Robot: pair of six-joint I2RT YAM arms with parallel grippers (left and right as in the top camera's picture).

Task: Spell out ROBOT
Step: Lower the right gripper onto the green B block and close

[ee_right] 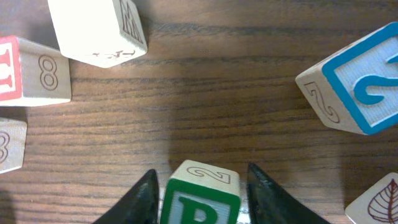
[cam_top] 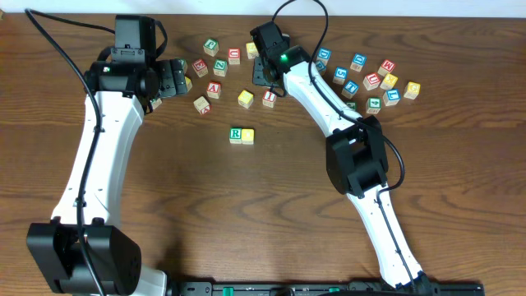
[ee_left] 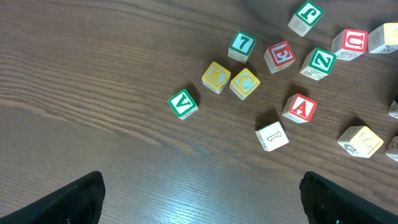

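wood tabletop (ee_right: 205, 93), loose cubes (ee_right: 93, 31) around right tool (ee_right: 200, 180), green-lettered cube (ee_right: 199, 202)

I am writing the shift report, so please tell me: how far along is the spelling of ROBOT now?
Done: the green R cube and a yellow cube sit side by side. In hand: the right gripper has its jaws on either side of a green-lettered cube; whether it grips yet is unclear. Left: three letters to place, this cube included.
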